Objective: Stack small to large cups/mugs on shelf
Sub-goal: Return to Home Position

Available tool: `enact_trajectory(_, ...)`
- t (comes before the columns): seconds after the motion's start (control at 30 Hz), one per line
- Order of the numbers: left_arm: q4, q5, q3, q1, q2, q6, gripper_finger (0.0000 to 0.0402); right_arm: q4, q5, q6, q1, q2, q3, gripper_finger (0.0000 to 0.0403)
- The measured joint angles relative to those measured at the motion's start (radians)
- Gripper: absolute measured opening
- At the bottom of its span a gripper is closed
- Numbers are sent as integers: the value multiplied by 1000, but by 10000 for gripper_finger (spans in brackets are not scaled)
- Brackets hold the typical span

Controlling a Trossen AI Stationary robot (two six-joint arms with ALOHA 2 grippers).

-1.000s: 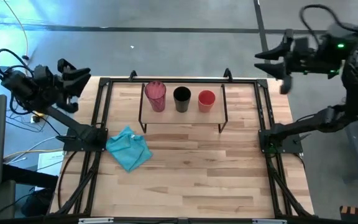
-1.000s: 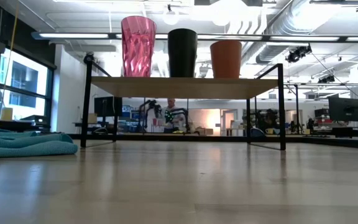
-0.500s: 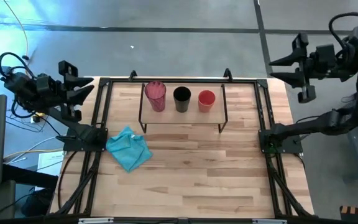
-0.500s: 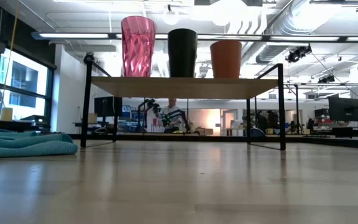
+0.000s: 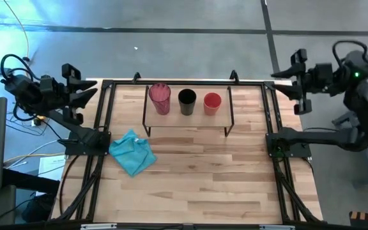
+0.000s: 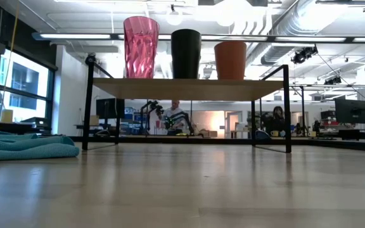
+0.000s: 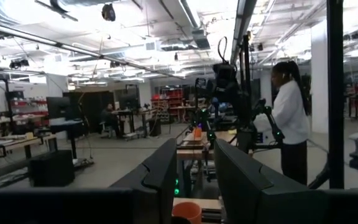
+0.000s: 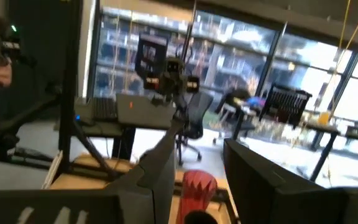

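Note:
Three cups stand upright in a row on the shelf top (image 5: 184, 121): the pink tumbler (image 5: 160, 98) on the left, the black cup (image 5: 186, 101) in the middle, the red-orange cup (image 5: 212, 102) on the right. The low view shows them on the shelf (image 6: 185, 88) as pink tumbler (image 6: 140, 47), black cup (image 6: 186, 54) and red-orange cup (image 6: 230, 60). My left gripper (image 5: 88, 93) hangs open beyond the table's far left corner. My right gripper (image 5: 281, 83) hangs open beyond the far right corner. Both point toward the shelf and stand well clear of it.
A teal cloth (image 5: 133, 152) lies crumpled on the table, left of the shelf and nearer than it. Bare wood lies between the shelf and the near edge. A person (image 7: 291, 124) stands in the room beyond the table.
My right arm has folded down, and its gripper has sunk and drawn a little toward the near edge, beyond the table's far right corner. My left gripper has also dropped slightly. The cups have stayed in place on the shelf.

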Motion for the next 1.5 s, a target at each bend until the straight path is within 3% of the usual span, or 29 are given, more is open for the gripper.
enact_trajectory(0.17, -30, 0, 0, 0, -16, -45, 97, 188, 26, 89, 0, -130, -224, 129)
enact_trajectory(0.4, -38, -28, 0, 0, -21, -58, 97, 427, 270, 263, 0, -284, -490, 129)
enact_trajectory(0.57, -43, -51, 0, 0, -21, -58, 97, 664, 287, 402, 3, -345, -695, 129)
enact_trajectory(0.77, -43, -53, 0, 0, -21, -54, 97, 983, 297, 473, 48, -328, -890, 129)
enact_trajectory(0.9, -43, -53, 0, 0, -21, -54, 97, 1101, 311, 480, 105, -291, -946, 129)
enact_trajectory(1.3, -74, -53, 0, 0, -21, -86, 97, 1139, 401, 334, 346, -202, -945, 129)
enact_trajectory(1.5, -111, -53, 0, 0, -21, -155, 97, 1133, 492, 238, 412, -303, -1004, 129)
